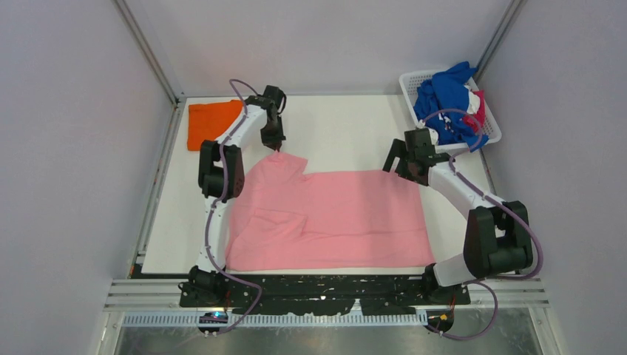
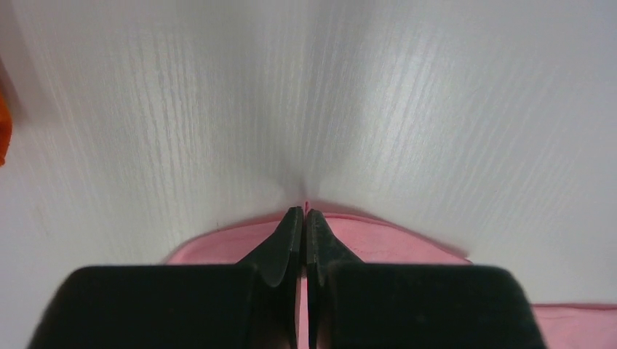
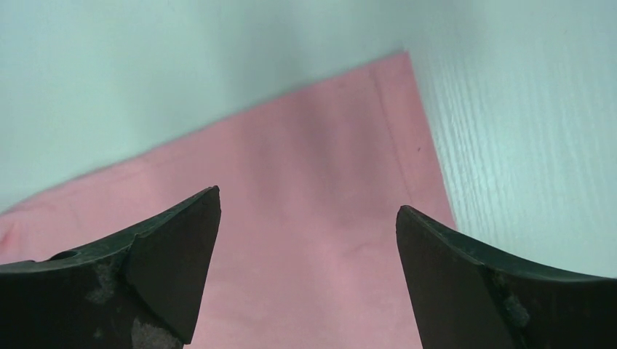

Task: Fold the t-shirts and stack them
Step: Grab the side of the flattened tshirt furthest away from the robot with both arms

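The left jaws are seen pressed together, and a thin sliver of pink shows right at their tips. The far edge of the pink t-shirt (image 1: 347, 214) is judged to be pinched there, at the corner by the sleeve. From that pinch the shirt is spread flat on the table (image 1: 340, 126), running across toward the right jaws and back toward the arm bases.

The right jaws are spread wide above the shirt's other far corner. Nothing is gripped. The stitched edge of the cloth lies directly beneath them, and bare table is seen just past it.

The cloth is expected to be light, soft and limp. No shape will be kept once it is lifted, so sag and drag across the table are to be reckoned with. A shallow pinch could be lost, since thin cotton slips easily from narrow tips. Hold is best taken at corners and seamed edges, where the fabric is doubled and thicker. A matching pinch at the corner under the right jaws is judged the sensible next grasp, so that the far edge can be carried level.

The orange t-shirt (image 1: 213, 122) lies folded out to the left of the left jaws, apart from the pink one. Past the right jaws, the blue t-shirt (image 1: 444, 96) is heaped in the basket (image 1: 414, 78).
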Robot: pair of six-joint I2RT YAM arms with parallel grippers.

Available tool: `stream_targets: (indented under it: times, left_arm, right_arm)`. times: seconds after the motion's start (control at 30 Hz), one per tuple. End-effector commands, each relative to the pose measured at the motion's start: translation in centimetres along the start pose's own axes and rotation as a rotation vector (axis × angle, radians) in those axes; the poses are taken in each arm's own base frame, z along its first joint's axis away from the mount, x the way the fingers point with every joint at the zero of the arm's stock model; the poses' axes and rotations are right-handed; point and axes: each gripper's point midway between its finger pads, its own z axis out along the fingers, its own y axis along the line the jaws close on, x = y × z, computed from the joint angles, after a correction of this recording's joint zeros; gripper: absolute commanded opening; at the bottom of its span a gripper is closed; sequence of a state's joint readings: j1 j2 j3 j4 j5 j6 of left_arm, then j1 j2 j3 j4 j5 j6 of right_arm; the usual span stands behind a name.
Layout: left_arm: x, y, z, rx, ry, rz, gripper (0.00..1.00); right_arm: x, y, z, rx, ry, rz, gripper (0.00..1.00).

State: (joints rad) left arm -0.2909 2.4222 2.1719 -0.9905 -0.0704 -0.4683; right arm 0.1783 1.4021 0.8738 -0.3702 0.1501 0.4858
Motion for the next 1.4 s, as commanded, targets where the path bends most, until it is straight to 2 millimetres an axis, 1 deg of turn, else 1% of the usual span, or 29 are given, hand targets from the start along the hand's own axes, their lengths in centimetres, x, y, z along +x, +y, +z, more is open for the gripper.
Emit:
stream_targets:
  times: [0.0, 0.03, 0.07, 0.1, 0.13, 0.17, 0.2, 0.23, 0.27, 0.3, 0.33, 0.37, 0.4, 0.5, 0.67, 0.7, 0.73, 0.77, 0.8, 0.83, 0.87, 0.93, 0.97, 1.0, 1.03, 1.13, 1.37]
  left_arm:
    - [-2.3, -2.0, -3.7, 0.111, -0.114, 0.087, 0.0]
    - [-2.0, -2.0, -3.8, 0.12, -0.117, 0.103, 0.0]
    - [-1.7, -2.6, -4.2, 0.153, -0.117, 0.121, 0.0]
    - [-1.6, -2.7, -4.6, 0.165, -0.126, 0.135, 0.0]
    - [-1.4, -2.8, -4.9, 0.174, -0.13, 0.147, 0.0]
    - [-1.2, -2.9, -5.3, 0.182, -0.136, 0.158, 0.0]
    - [-1.0, -2.9, -5.6, 0.187, -0.141, 0.163, 0.0]
    - [-0.9, -3.0, -6.2, 0.198, -0.15, 0.17, 0.0]
    - [-0.5, -3.1, -6.4, 0.207, -0.148, 0.175, 0.0]
    - [-0.4, -3.2, -6.7, 0.22, -0.153, 0.18, 0.0]
    - [0.0, -3.3, -6.8, 0.229, -0.148, 0.186, 0.0]
    - [0.3, -3.4, -7.1, 0.239, -0.15, 0.193, 0.0]
    - [0.5, -3.5, -7.2, 0.244, -0.151, 0.198, 0.0]
    - [1.0, -3.5, -7.7, 0.245, -0.155, 0.211, 0.0]
    - [1.6, -3.3, -8.4, 0.245, -0.158, 0.219, 0.0]
    - [1.6, -3.3, -8.5, 0.246, -0.161, 0.221, 0.0]
    - [1.8, -3.3, -8.6, 0.247, -0.161, 0.225, 0.0]
    - [1.9, -3.3, -8.8, 0.247, -0.164, 0.226, 0.0]
    - [2.0, -3.3, -8.9, 0.246, -0.163, 0.229, 0.0]
    - [2.1, -3.2, -9.0, 0.245, -0.165, 0.23, 0.0]
    - [2.3, -3.1, -9.1, 0.242, -0.167, 0.232, 0.0]
    - [2.5, -3.0, -9.4, 0.242, -0.173, 0.238, 0.0]
    - [2.7, -3.0, -9.5, 0.244, -0.176, 0.24, 0.0]
    - [2.6, -3.0, -9.9, 0.248, -0.187, 0.243, 0.0]
    - [2.7, -2.9, -10.0, 0.25, -0.192, 0.249, 0.0]
    - [2.9, -2.9, -10.4, 0.258, -0.205, 0.268, 0.0]
    - [3.2, -2.7, -11.5, 0.277, -0.239, 0.305, 0.0]
  right_arm:
    - [-4.2, -1.4, 1.4, 0.185, -0.046, -0.003, 0.99]
    - [-4.9, -1.4, 1.6, 0.202, -0.044, -0.005, 1.0]
    - [-4.6, -1.9, 2.6, 0.243, -0.02, -0.014, 0.99]
    - [-5.5, -1.8, 2.7, 0.256, -0.024, -0.011, 0.98]
    - [-5.1, -2.3, 3.8, 0.29, 0.001, -0.018, 0.96]
    - [-5.7, -2.2, 4.0, 0.298, -0.002, -0.013, 0.95]
    - [-5.4, -2.5, 4.8, 0.317, 0.017, -0.018, 0.94]
    - [-5.9, -2.4, 5.0, 0.324, 0.015, -0.014, 0.93]
    - [-5.5, -2.7, 5.5, 0.343, 0.038, -0.018, 0.93]
    - [-5.6, -2.8, 6.1, 0.359, 0.043, -0.021, 0.93]
    - [-5.8, -2.8, 6.3, 0.365, 0.047, -0.022, 0.92]
    - [-5.4, -3.0, 6.9, 0.381, 0.065, -0.028, 0.92]
    - [-5.4, -3.0, 7.1, 0.385, 0.069, -0.027, 0.91]
    - [-4.7, -3.0, 8.0, 0.386, 0.096, -0.028, 0.87]
    - [-3.2, -3.5, 8.2, 0.395, 0.124, -0.019, 0.8]
    - [-3.3, -3.6, 8.1, 0.396, 0.119, -0.016, 0.77]
    - [-2.8, -3.8, 8.0, 0.404, 0.124, -0.017, 0.75]
    - [-2.9, -3.8, 7.8, 0.402, 0.116, -0.013, 0.7]
    - [-2.6, -4.1, 7.7, 0.407, 0.118, -0.013, 0.68]
    - [-2.5, -4.2, 7.6, 0.408, 0.115, -0.008, 0.62]
    - [-2.3, -4.4, 7.4, 0.412, 0.115, -0.008, 0.6]
    - [-2.3, -4.6, 7.2, 0.42, 0.105, -0.005, 0.5]
    - [-2.3, -4.8, 7.2, 0.425, 0.098, -0.003, 0.48]
    - [-2.4, -4.7, 7.2, 0.424, 0.095, -0.001, 0.41]
    - [-2.6, -4.6, 7.3, 0.42, 0.089, 0.003, 0.39]
    - [-3.0, -4.1, 7.5, 0.396, 0.074, 0.013, 0.26]
    - [-4.8, -2.6, 6.8, 0.306, 0.018, -0.008, 0.07]
